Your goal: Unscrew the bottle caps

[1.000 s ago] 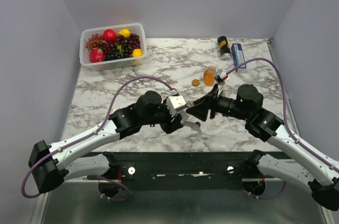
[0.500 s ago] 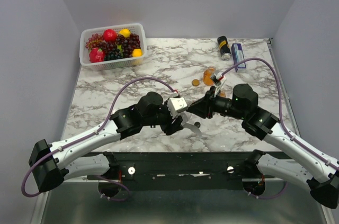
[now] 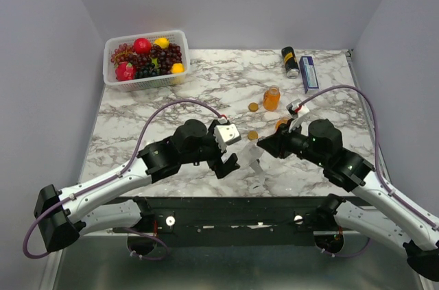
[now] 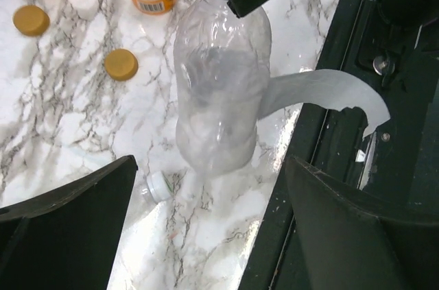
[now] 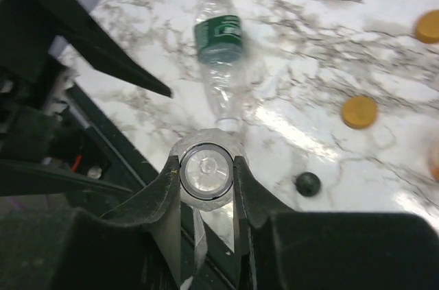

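Observation:
A clear bottle (image 4: 219, 98) is held in the air near the table's front edge, a loose strip of label (image 4: 322, 91) curling off it. My right gripper (image 5: 206, 166) is shut on its neck, and its mouth (image 5: 206, 175) shows open, with no cap. My left gripper (image 4: 212, 228) is open, its fingers (image 4: 68, 221) wide apart on either side of the bottle's base without touching it. A dark cap (image 5: 308, 183) and two orange caps (image 5: 359, 112) (image 4: 31, 20) lie on the marble. A second clear bottle (image 5: 219, 50) with a green label lies on its side. Two orange bottles (image 3: 272, 98) (image 3: 281, 123) stand behind.
A white basket (image 3: 110, 64) of fruit stands at the back left. A black can (image 3: 289, 61) and a blue box (image 3: 309, 72) lie at the back right. The black front rail (image 4: 322, 187) runs near the held bottle.
My left gripper has let go of the clear bottle and opened wide. My right gripper has shut on the bottle's neck and moved down and a little to the right.

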`<state>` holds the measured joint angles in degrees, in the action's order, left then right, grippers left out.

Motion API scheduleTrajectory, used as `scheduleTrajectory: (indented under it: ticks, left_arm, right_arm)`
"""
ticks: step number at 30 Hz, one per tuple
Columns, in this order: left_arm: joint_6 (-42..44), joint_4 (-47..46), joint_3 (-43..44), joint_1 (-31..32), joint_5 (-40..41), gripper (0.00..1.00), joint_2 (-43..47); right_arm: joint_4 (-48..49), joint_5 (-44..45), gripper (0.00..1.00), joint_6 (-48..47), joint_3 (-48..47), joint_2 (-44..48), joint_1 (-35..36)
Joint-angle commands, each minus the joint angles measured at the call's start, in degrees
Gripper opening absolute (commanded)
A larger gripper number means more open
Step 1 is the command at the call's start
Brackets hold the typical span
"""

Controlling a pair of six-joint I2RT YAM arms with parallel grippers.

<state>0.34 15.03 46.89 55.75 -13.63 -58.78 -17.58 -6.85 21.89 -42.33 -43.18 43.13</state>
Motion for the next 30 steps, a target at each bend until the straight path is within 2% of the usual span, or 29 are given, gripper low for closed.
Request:
scheduleTrajectory:
  ticks: [1, 7, 11, 20, 30]
  left_arm:
    - [-0.1, -3.9, -1.4, 0.2, 1.2, 0.99, 4.2]
    - [-0.1, -3.3, -1.3, 0.2, 4.4, 0.99, 4.5]
    - [-0.1, -2.1, -0.4, 0.2, 6.0, 0.99, 3.3]
    - [-1.6, -1.6, -0.2, 0.2, 6.5, 0.99, 2.9]
    - [-1.6, -1.3, -0.2, 0.2, 6.9, 0.99, 2.6]
  right_arm:
    - [-12.6, 17.0, 0.01, -2.6, -1.5, 2.9, 0.2]
    - [-21.6, 29.6, 0.01, -2.5, -3.5, 2.8, 0.2]
    - [-26.3, 33.7, 0.01, -1.0, -3.6, 1.3, 0.2]
    - [-26.5, 36.0, 0.01, 0.2, -4.8, -3.4, 0.1]
    - [-19.8, 36.8, 0.01, 1.7, -1.8, -5.2, -0.4]
